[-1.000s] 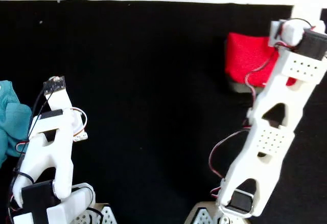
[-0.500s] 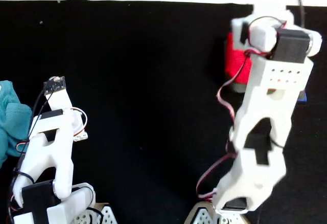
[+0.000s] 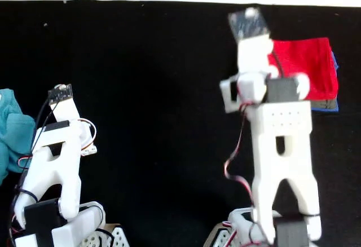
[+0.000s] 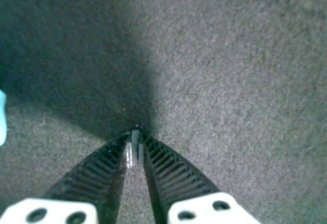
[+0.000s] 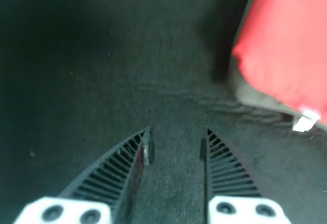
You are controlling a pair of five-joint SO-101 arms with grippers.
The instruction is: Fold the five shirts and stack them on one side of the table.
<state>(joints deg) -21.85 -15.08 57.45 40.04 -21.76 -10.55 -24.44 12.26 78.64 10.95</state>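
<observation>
Change: the right arm has swung off the upper-right corner toward mid-frame over the last second, and the stack is now uncovered.
Right hand: released, nothing between the jaws, over bare tabletop just beside the stack.
Left hand: clenched on nothing, low over the tabletop; its arm has not moved.
Meaning: the red shirt looks delivered and let go, with more folding left.
Red shirt: upper right, a flat, neat rectangle on top of a grey shirt, with a blue edge showing underneath.
Teal shirt: bunched and unfolded at the left edge, well apart from the stack.
</observation>
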